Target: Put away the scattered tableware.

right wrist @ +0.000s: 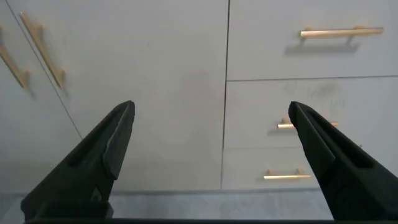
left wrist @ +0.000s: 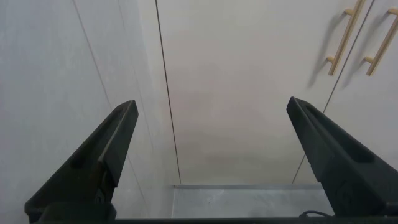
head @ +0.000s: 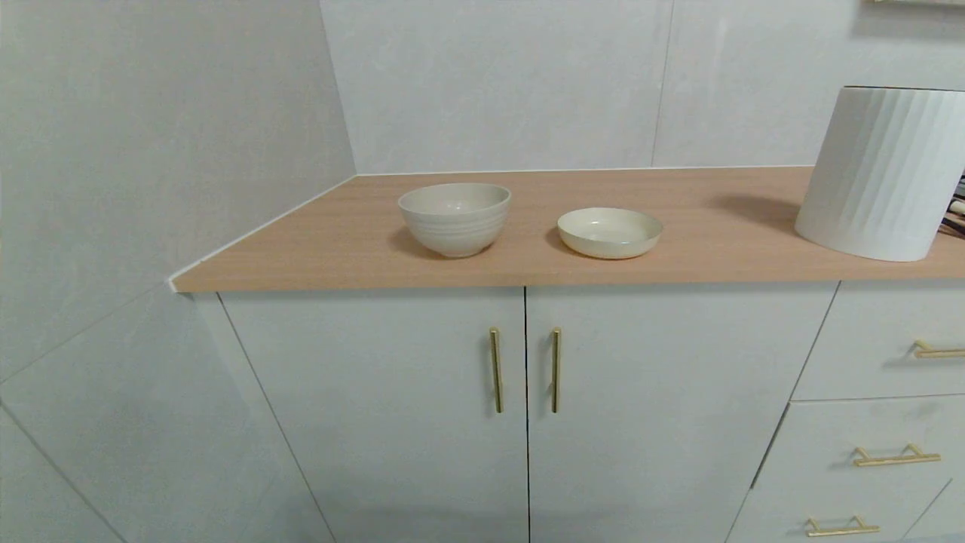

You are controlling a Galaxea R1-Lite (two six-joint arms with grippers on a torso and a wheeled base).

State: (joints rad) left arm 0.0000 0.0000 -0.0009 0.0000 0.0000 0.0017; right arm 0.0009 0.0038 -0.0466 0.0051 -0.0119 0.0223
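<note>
- A deep bowl [head: 454,219] stands upright on the wooden counter [head: 724,249], left of its middle.
- A shallow dish [head: 609,232] sits near the bowl on its right, not touching it.
- A white ribbed container [head: 882,173] stands at the counter's right end, well apart from both.
- Below, two shut cabinet doors [head: 377,407] carry upright gold handles [head: 495,369] side by side.
- Drawers [head: 882,347] lie to their right.

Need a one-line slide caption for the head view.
Deep bowl and shallow dish sit apart on a wooden countertop above closed cabinet doors.
</note>
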